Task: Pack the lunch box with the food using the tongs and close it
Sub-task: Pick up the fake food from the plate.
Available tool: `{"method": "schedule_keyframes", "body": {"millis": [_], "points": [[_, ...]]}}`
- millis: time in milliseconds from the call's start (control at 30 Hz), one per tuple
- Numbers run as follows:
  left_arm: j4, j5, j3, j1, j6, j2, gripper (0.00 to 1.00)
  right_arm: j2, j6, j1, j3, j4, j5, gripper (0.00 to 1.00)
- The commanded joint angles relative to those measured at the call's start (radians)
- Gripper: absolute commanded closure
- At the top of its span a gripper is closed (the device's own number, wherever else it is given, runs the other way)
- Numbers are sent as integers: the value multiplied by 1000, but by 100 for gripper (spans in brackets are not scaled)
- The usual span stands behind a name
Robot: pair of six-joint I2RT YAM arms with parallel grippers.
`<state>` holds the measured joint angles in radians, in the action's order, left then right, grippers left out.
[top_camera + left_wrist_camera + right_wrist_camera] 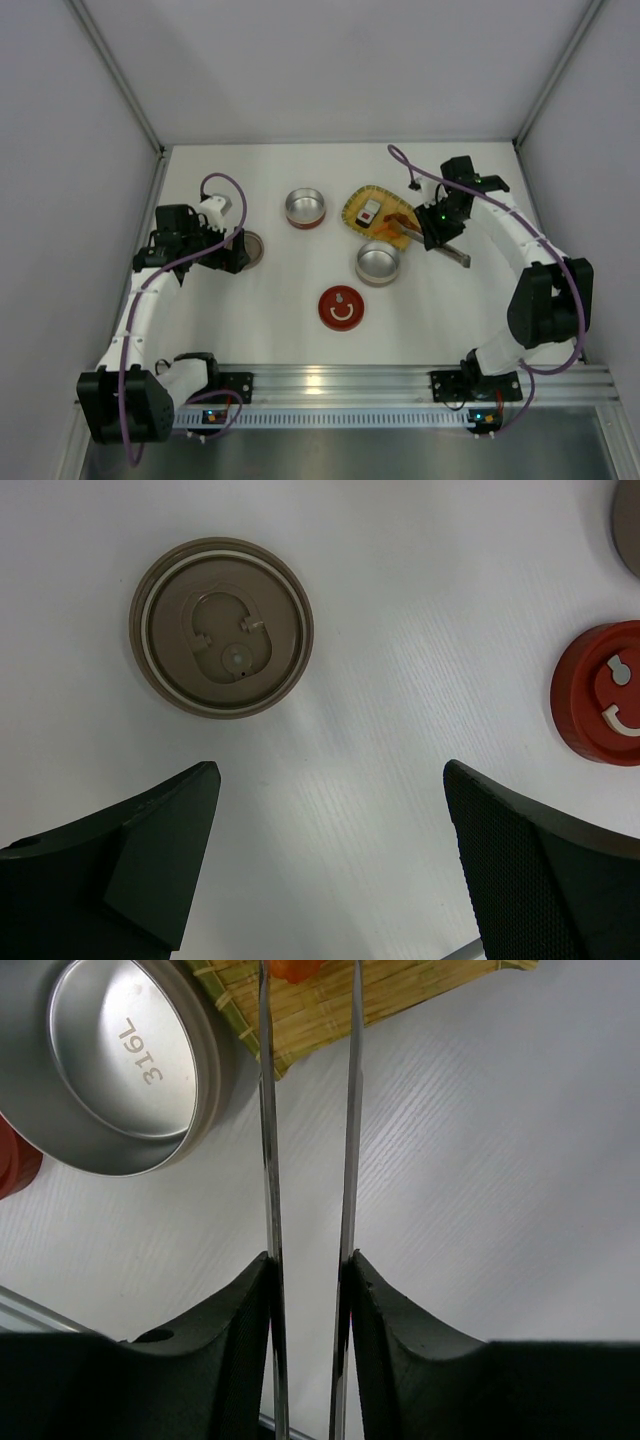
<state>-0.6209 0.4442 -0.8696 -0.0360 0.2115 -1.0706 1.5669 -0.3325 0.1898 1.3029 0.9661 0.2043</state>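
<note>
The lunch box is in round steel tins: one point(378, 263) point(125, 1060) sits beside the yellow woven tray point(352, 203) point(400, 995), another point(305, 208) stands further left. On the tray lie food pieces, a white block point(370, 210) and an orange-red chunk point(400, 222) point(295, 968). My right gripper point(432, 232) point(310, 1260) is shut on the tongs point(458, 256) point(268, 1110). Their two blades stand slightly apart, with the tips on either side of the orange-red chunk at the tray's edge. My left gripper point(235, 250) point(330, 780) hangs open and empty over the table next to a brown lid point(252, 247) point(222, 627).
A red lid point(341, 307) point(600, 692) lies on the table in front of the tins. White walls enclose the table at the back and sides. An aluminium rail point(340, 385) runs along the near edge.
</note>
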Motion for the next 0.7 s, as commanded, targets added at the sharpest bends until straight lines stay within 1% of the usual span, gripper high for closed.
{"method": "schedule_keyframes", "body": {"millis": [0, 33, 67, 267, 467, 667], "points": [[53, 1, 4, -1, -1, 18, 2, -2, 16, 14, 12, -53, -9, 80], [52, -1, 4, -1, -1, 18, 2, -8, 21, 13, 13, -55, -9, 82], [52, -1, 4, -1, 0, 18, 2, -11, 24, 14, 15, -55, -5, 87], [49, -2, 4, -1, -1, 20, 2, -36, 33, 11, 33, -49, 21, 100], [50, -1, 3, -1, -6, 21, 2, -50, 33, 2, 47, -38, 78, 100], [50, -1, 3, -1, -8, 23, 2, -53, 61, -50, 64, -46, 155, 100]]}}
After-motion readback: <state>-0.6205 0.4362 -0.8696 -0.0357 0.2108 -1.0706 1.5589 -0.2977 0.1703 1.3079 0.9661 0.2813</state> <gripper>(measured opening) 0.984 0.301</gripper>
